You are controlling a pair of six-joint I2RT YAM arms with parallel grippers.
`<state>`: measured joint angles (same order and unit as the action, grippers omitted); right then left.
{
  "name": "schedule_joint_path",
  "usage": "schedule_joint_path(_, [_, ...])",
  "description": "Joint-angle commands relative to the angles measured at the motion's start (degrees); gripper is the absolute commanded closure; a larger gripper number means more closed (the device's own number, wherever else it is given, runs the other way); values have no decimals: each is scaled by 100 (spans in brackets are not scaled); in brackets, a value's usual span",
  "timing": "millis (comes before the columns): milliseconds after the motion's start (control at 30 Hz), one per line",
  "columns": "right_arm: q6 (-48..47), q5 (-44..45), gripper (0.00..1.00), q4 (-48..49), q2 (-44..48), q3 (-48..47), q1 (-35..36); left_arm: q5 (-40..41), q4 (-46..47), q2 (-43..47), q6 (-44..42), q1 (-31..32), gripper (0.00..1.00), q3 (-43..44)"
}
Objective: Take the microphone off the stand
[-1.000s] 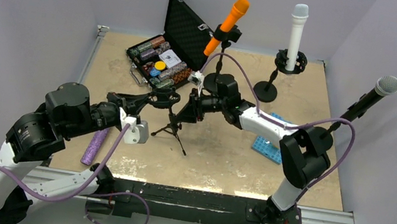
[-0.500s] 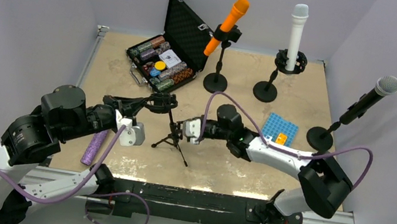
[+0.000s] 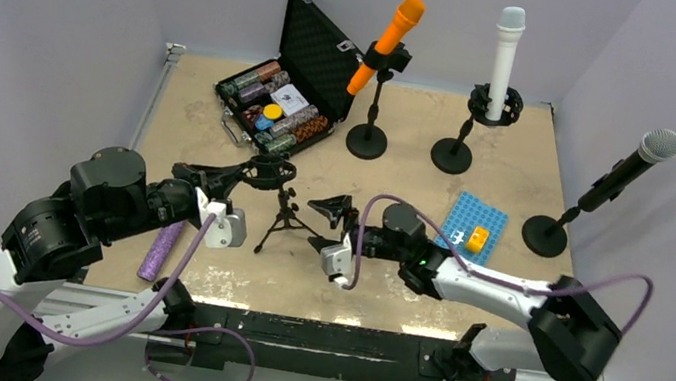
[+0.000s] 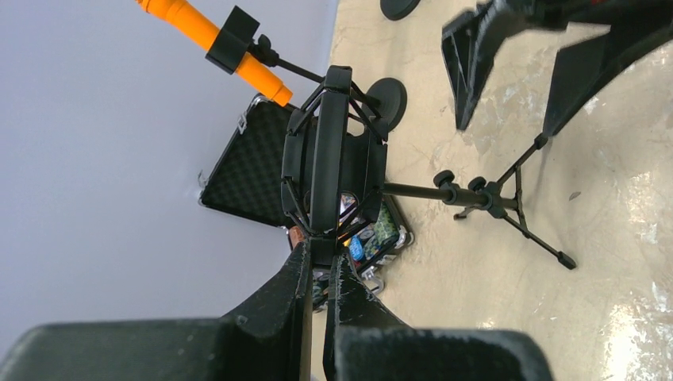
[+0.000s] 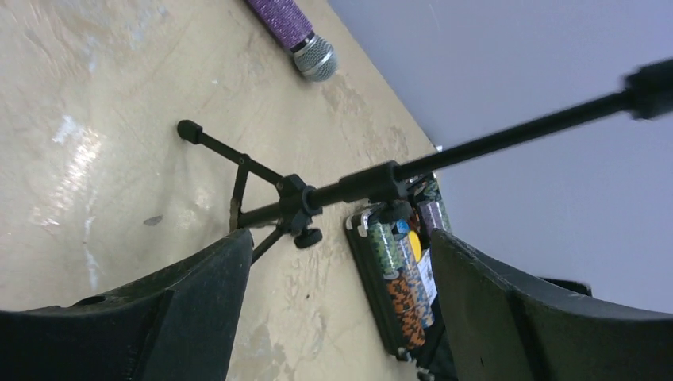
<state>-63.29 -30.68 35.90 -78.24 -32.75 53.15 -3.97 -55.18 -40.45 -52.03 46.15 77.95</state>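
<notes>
A small black tripod stand [image 3: 287, 218] is on the table in front of the arms, and its shock mount [image 3: 268, 172] holds no microphone. My left gripper [image 3: 247, 175] is shut on the mount's rim; in the left wrist view the gripper [image 4: 319, 254] pinches the ring of the mount [image 4: 329, 159]. A purple glitter microphone [image 3: 162, 247] lies flat on the table at the near left, apart from the stand, with its silver head [image 5: 316, 59] in the right wrist view. My right gripper [image 3: 327, 223] hangs open just right of the tripod, nothing between its fingers, with the stand's pole [image 5: 357, 184] ahead of them.
At the back are an orange microphone [image 3: 389, 41], a white one [image 3: 504, 59] and a black one [image 3: 633, 164], each on its own stand. An open black case [image 3: 276, 105] of poker chips lies back left. A blue plate [image 3: 474, 223] with a yellow brick lies to the right.
My right gripper has pulled back from the stand's pole toward the near edge and opened. The left gripper has kept its hold on the mount.
</notes>
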Motion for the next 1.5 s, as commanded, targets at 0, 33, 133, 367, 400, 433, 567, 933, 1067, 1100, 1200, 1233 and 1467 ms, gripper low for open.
schedule_joint_path(0, [1612, 180, 15, -1975, 1002, -498, -69, -84, 323, 150, -235, -36, 100, -5])
schedule_joint_path(33, [2253, 209, 15, -2440, 1103, -677, -158, -128, 323, 165, -269, -28, 100, -12])
schedule_joint_path(133, [4104, -216, 18, -3613, 1057, -1348, -667, -251, 288, 213, -327, -34, 100, -78])
schedule_joint_path(367, [7667, -1920, 25, -3275, 12, -2016, -1323, -629, 127, 239, -533, -28, 100, -139])
schedule_joint_path(400, [7880, -2120, 25, -3137, -186, -2119, -1324, -665, 142, 232, -615, -30, 100, -145])
schedule_joint_path(433, [8028, -2353, 24, -3057, -376, -2253, -1324, -712, 189, 218, -708, -34, 100, -153])
schedule_joint_path(567, [8972, -3639, 23, -2473, -1187, -2824, -1369, -819, 250, 131, -1068, -35, 100, -96])
schedule_joint_path(933, [11170, -4169, 32, -1533, -2444, -3343, -1640, -802, 274, 10, -1739, -35, 100, 75])
schedule_joint_path(1067, [11483, -3786, 36, -1710, -2640, -3425, -1651, -854, 203, 59, -1954, -34, 100, 23])
schedule_joint_path(1100, [11567, -3688, 37, -1714, -2670, -3421, -1666, -870, 173, 77, -2019, -32, 100, 19])
schedule_joint_path(1200, [11836, -3404, 38, -1571, -2735, -3324, -1729, -857, 117, 118, -2108, -33, 100, 25])
schedule_joint_path(1233, [11905, -3300, 38, -1560, -2747, -3291, -1758, -847, 78, 124, -2117, -31, 100, 45])
schedule_joint_path(1467, [12250, -2896, 46, -1367, -2784, -3141, -1877, -829, 58, 99, -2114, -36, 100, 95])
